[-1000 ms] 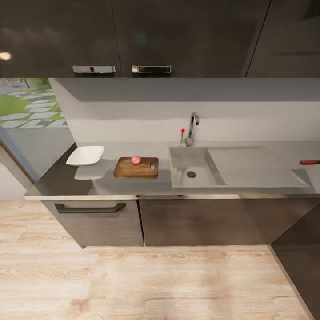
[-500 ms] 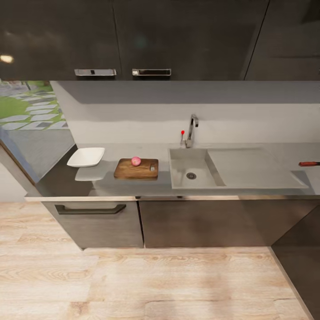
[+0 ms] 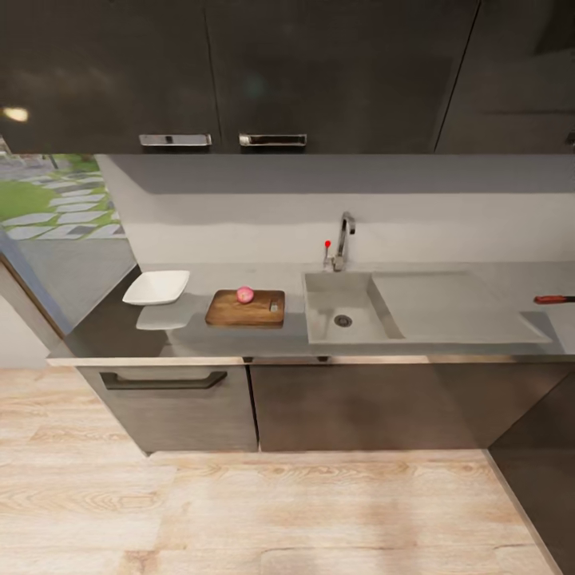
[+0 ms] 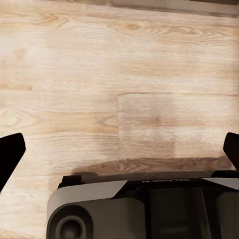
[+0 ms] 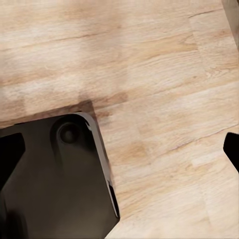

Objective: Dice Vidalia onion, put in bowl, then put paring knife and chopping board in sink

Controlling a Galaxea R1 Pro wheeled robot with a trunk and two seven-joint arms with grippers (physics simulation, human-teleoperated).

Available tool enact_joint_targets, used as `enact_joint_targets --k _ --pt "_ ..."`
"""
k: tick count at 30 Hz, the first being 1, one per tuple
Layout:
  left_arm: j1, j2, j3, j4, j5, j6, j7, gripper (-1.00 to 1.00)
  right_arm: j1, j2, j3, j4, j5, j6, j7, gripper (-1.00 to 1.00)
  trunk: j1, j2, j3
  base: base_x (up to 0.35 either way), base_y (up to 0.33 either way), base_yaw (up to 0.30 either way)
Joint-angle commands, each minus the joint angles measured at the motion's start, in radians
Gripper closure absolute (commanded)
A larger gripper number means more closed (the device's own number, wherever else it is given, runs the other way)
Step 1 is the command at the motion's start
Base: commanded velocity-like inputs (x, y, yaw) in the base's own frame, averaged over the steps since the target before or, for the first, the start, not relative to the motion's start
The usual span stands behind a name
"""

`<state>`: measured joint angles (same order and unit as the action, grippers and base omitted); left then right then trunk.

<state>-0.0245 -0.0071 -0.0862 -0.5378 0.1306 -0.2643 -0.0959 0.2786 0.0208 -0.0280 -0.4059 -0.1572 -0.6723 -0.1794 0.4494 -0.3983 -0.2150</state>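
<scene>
I am standing back from the bench (image 3: 239, 343), both arms hanging over the wooden floor (image 3: 279, 511).

The Vidalia onion (image 3: 245, 295) is sitting on the chopping board (image 3: 231, 313), left of the sink (image 3: 351, 307); the bowl (image 3: 156, 287) lies left of the board. Right of the sink, the paring knife (image 3: 554, 299) is cut off, its blade hidden. My left jaws (image 4: 119, 149) and right jaws (image 5: 119, 149) are spread wide, holding nothing.

A home kitchen is showing here: a grey countertop (image 3: 239, 339) is running over dark cabinets (image 3: 351, 403), holding a sink (image 3: 343, 307) with a chrome tap (image 3: 343, 239), under wall cupboards (image 3: 239, 72), above a wooden floor (image 3: 263, 511).
</scene>
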Motion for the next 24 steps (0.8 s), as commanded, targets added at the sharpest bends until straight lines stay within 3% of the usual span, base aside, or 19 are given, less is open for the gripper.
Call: enact_joint_targets --k 1,24 --pt "-0.001 0.001 -0.003 0.001 0.011 -0.003 -0.004 -1.00 0.001 0.001 -0.003 -0.002 -0.002 -0.001 0.001 -1.00 0.001 -0.002 0.000 0.000 0.000 0.000" --pt "-0.001 0.001 -0.002 0.004 0.011 -0.003 -0.004 -1.00 0.001 0.001 -0.004 -0.002 -0.004 -0.001 0.001 -1.00 0.001 -0.002 0.036 0.000 0.000 0.000"
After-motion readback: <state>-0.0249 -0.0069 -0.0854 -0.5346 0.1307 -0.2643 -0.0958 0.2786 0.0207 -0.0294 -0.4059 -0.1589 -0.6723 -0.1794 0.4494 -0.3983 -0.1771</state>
